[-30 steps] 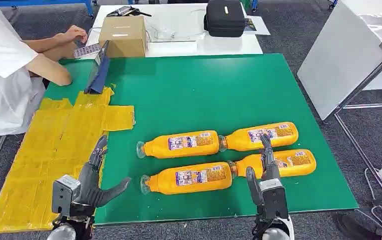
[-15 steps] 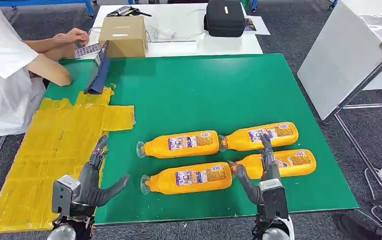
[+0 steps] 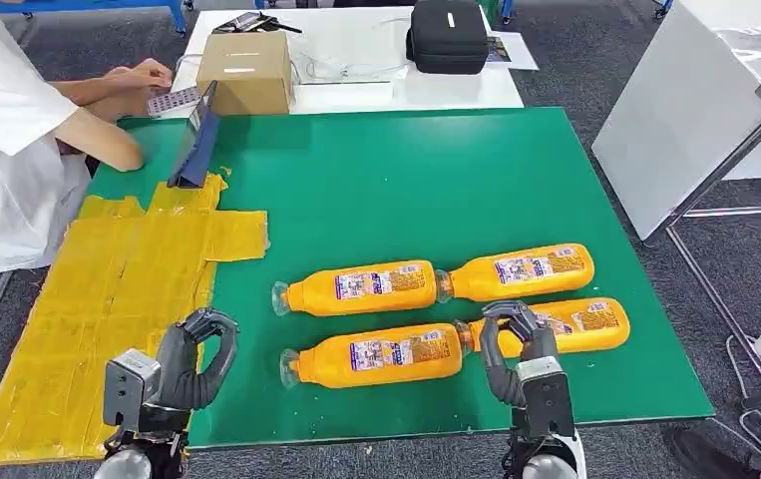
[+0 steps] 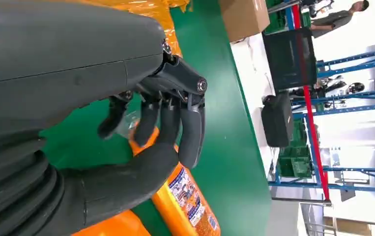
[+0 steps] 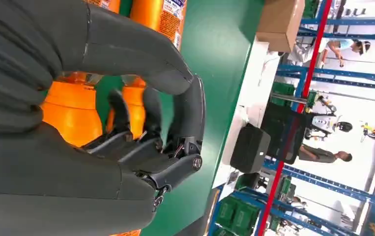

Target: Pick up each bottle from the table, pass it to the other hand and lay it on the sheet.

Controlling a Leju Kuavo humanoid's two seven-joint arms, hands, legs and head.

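You get even, bright overhead light in the head view; the green table [image 3: 406, 190] reads flat and clean, with soft short shadows under the orange bottles [image 3: 371, 356] near its front edge; faint glare streaks run along their tops; the white board [image 3: 690, 110] beyond the table's right edge is nearly washed out. In both wrist views the background blows out to white behind the blue racks [image 5: 323, 73]; each robot hand [image 4: 77, 132] sits close and soft in focus, dark with a dull sheen; far detail is small and blurred.
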